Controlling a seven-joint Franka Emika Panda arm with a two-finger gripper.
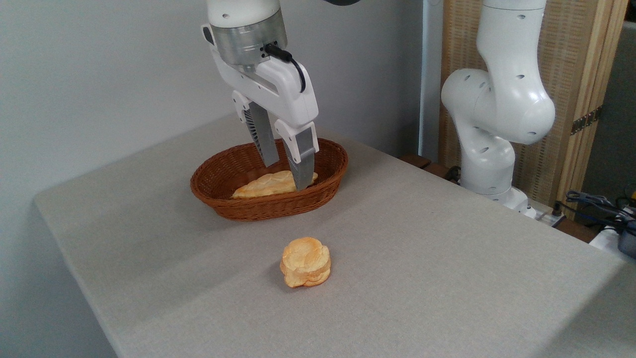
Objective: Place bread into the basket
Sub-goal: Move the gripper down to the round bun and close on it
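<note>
Over the basket (328, 191), the gripper (287, 174) hangs with jaws parted all the way and nothing between them, tips toward the long pale loaf (266, 185) lying inside. The bread (305, 261) sits alone on the table (447, 258), well apart toward the camera, so the move must come forward and down; it's roundish, no clear long axis. Whether the tips touch the loaf can't be told.
</note>
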